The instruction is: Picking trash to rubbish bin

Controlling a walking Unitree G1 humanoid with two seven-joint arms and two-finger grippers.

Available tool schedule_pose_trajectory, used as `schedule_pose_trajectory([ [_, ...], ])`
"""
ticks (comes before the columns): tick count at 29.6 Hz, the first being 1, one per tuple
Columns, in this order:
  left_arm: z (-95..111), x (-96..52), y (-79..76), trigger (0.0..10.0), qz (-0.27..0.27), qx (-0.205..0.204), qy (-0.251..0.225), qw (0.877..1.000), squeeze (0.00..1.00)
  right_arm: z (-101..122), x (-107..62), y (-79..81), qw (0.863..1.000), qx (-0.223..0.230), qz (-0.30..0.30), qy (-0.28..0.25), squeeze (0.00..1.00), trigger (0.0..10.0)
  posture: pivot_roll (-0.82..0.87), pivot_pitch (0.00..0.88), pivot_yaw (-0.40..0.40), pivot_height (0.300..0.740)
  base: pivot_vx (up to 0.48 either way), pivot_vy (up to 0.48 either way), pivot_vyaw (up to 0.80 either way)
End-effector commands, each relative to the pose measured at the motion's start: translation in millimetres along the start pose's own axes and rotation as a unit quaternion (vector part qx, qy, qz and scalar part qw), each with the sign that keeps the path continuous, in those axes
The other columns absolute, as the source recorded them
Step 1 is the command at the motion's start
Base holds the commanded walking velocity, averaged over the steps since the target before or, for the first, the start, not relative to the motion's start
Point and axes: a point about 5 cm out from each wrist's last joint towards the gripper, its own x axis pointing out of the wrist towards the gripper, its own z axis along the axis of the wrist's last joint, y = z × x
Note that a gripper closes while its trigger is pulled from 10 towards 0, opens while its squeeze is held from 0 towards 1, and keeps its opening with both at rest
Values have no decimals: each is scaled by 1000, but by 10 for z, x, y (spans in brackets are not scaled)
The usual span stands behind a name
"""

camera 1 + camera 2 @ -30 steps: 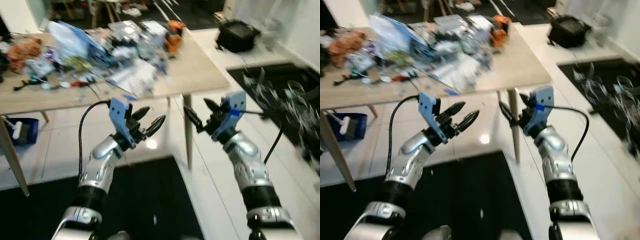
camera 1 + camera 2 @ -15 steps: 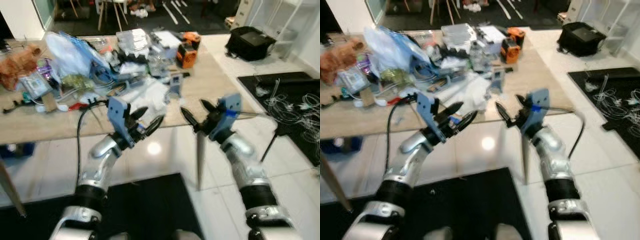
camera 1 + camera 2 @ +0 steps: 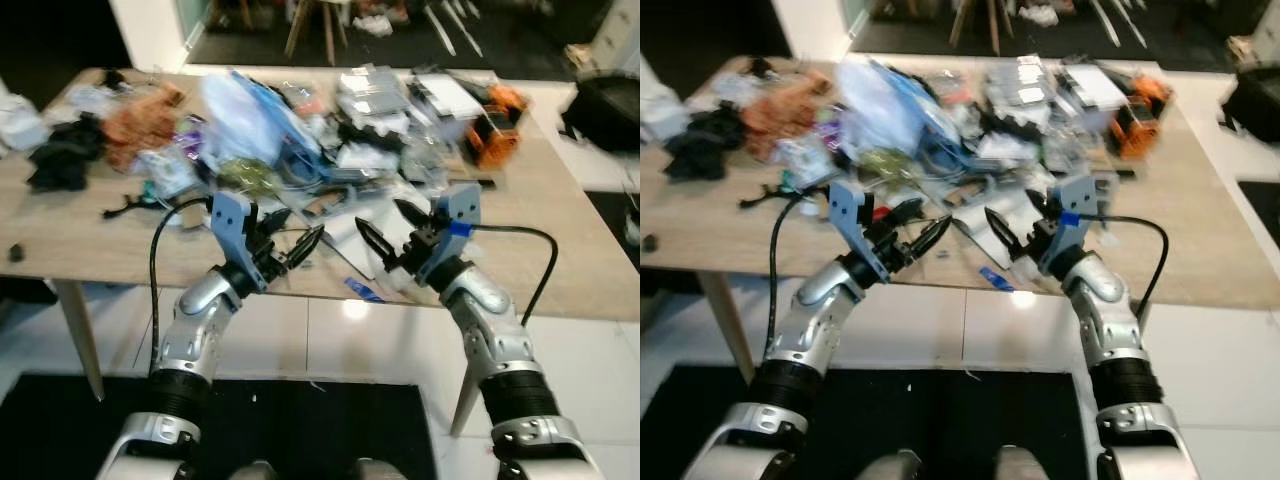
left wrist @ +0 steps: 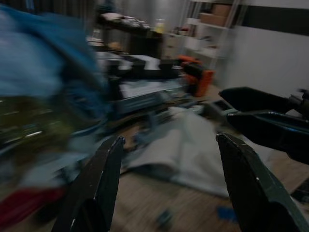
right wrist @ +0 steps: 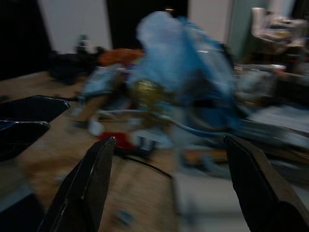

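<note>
I am hovering left end effector (image 3: pixel 290 243) and right end effector (image 3: pixel 385 232), both released and empty | trash (image 3: pixel 300 120) is lying heaped on table (image 3: pixel 90 250) | nothing binned, all picking remaining.

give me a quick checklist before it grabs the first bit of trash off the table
1. Left gripper open and empty: ok, its fingers are spread with nothing between them.
2. Right gripper open and empty: ok, same.
3. Grippers over the table: ok, both hover at its near edge, by the white paper.
4. Target picked out: cannot tell, the clutter is dense and neither gripper touches anything.
5. Small blue scrap at the near edge within reach: ok, it lies just below the right gripper.
6. Rubbish bin located: cannot tell.
7. View sharp enough to aim: not ok, both wrist views are blurred.
</note>
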Motion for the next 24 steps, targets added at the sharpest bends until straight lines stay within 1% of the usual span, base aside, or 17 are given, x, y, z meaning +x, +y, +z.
schedule_pose_trajectory([
  [1,-6,-6,-16,10000,-4,3,2,1000,0,-16,-22,-6,1000,-2,1,4,0,10000,-91,0,-22,740,0,0,781],
  [5,-3,-7,-18,10000,-5,3,2,1000,0,-15,-25,-16,1000,-2,-6,4,0,10000,-91,0,-22,740,0,0,753],
  [9,-2,-4,-28,10000,-8,3,1,1000,0,-20,-21,-38,1000,0,-22,5,0,10000,-91,0,-24,740,356,0,0],
  [15,-3,-4,-29,10000,-8,3,1,1000,0,-24,-18,-39,1000,1,-24,6,0,10000,-91,0,-24,740,365,0,0],
  [24,-8,-2,-29,10000,-7,4,3,1000,0,-33,-16,-36,1000,3,-28,8,0,10000,-91,0,-23,740,0,0,0],
])
